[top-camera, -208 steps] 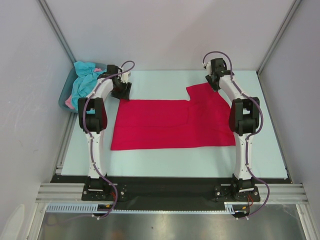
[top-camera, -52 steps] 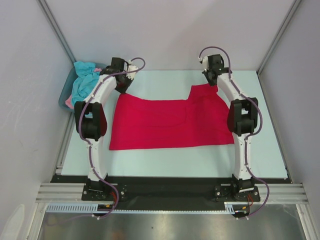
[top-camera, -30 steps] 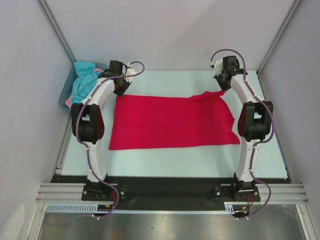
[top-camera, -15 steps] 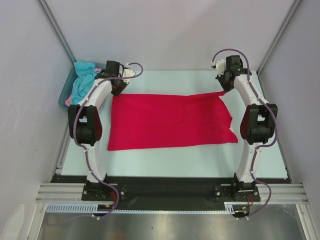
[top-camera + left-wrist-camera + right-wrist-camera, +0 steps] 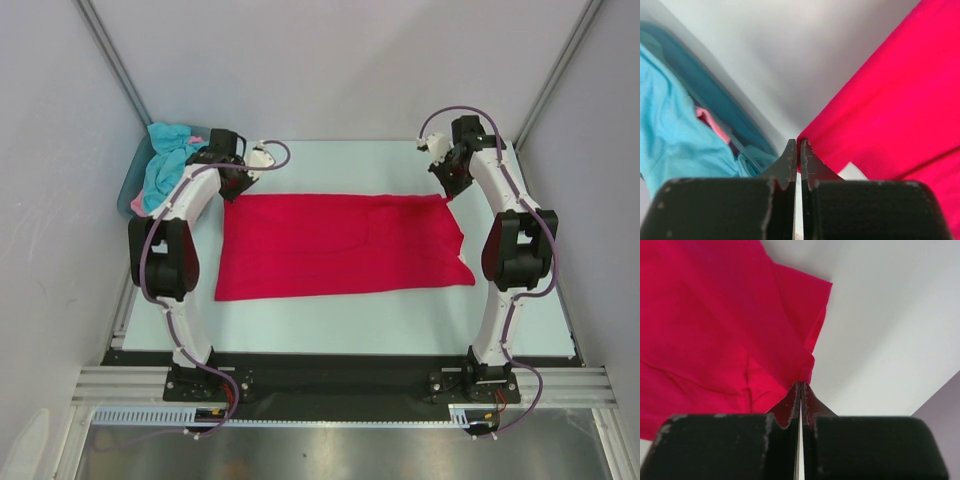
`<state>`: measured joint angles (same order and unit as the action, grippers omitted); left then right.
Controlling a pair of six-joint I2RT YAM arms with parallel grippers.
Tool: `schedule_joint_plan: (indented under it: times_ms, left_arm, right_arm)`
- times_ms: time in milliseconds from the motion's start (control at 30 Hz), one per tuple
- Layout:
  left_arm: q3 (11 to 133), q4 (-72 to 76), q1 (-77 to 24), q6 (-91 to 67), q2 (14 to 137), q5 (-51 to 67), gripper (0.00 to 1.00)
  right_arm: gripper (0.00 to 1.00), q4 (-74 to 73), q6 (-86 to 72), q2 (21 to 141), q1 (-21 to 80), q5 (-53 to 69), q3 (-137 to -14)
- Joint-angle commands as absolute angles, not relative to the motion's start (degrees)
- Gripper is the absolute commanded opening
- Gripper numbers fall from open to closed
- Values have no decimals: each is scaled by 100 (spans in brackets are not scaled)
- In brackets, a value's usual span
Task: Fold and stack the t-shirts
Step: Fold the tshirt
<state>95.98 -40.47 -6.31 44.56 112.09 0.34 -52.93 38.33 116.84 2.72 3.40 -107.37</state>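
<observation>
Across mid-table, holds red shirt spread flat, probably squaring it for folding. At its far corners, pinches cloth with left gripper and right gripper, both clamped to stretch the edge. Beyond, leaves turquoise shirt and pink shirt waiting in tub.

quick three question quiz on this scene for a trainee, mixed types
1. True or false: the left gripper is open, holding nothing.
2. The right gripper pinches the red t-shirt at: A its far right corner, B its near hem, C nowhere.
3. Which cloth colours show in the tub?
Key: 1 false, it is shut on the shirt's far left corner; 2 A; 3 turquoise and pink.
</observation>
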Motion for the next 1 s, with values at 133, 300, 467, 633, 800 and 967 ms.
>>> schedule_joint_plan:
  times_ms: [133, 300, 467, 633, 800, 967]
  left_arm:
    - [9106, -3964, -729, 5185, 10688, 18, 0]
    - [8868, -3797, -738, 5326, 10529, -184, 0]
    - [8693, -3701, -729, 5423, 10433, -298, 0]
    - [8570, -3656, -721, 5502, 10319, -343, 0]
    - [8333, -3665, -721, 5712, 10064, -308, 0]
    - [7999, -3709, -721, 5897, 9765, -194, 0]
  right_arm:
    - [0, -6073, 4183, 11197, 193, 606, -10934]
    - [0, -6398, 4421, 11048, 62, 642, -10881]
    - [0, -6592, 4596, 10785, 44, 624, -10653]
    - [0, -6750, 4676, 10626, 44, 642, -10503]
    - [0, -6864, 4737, 10416, 44, 650, -10258]
    - [0, -7005, 4930, 10222, 44, 484, -9958]
